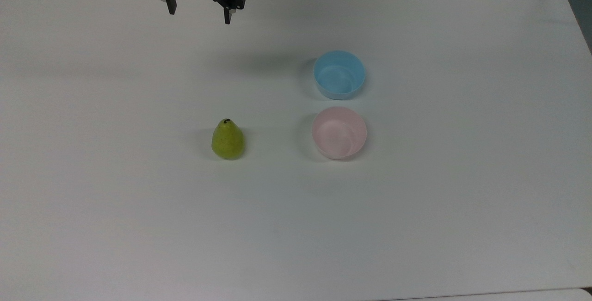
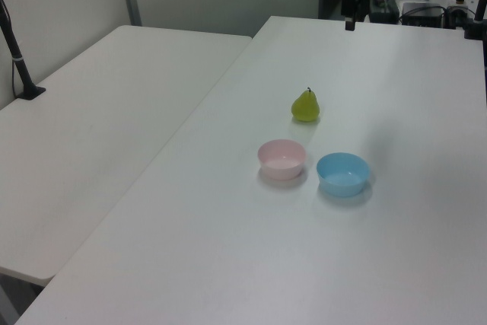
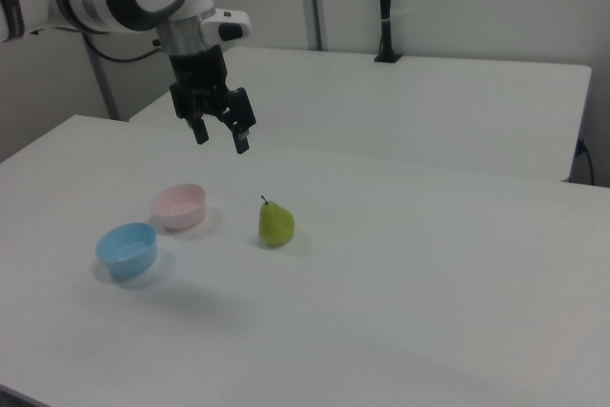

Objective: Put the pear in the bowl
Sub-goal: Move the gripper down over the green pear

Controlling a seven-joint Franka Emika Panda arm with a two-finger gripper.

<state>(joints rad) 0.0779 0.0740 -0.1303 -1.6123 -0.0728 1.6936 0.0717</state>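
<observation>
The yellow-green pear (image 1: 227, 139) (image 2: 306, 106) (image 3: 275, 223) stands upright on the white table (image 1: 416, 208), stem up. The pale pink bowl (image 1: 339, 132) (image 2: 281, 158) (image 3: 179, 207) sits empty to the pear's right in the top view, with a gap between them. My gripper (image 1: 200, 18) (image 3: 221, 138) hangs open and empty high above the table near its far edge in the top view, well away from the pear. In the right view it hovers above and to the left of the pear.
A light blue bowl (image 1: 339, 74) (image 2: 343, 173) (image 3: 126, 248) sits empty right beside the pink one, farther back in the top view. A second white table (image 2: 99, 112) adjoins on the left view's left, with a black post (image 2: 15, 51) clamped to it.
</observation>
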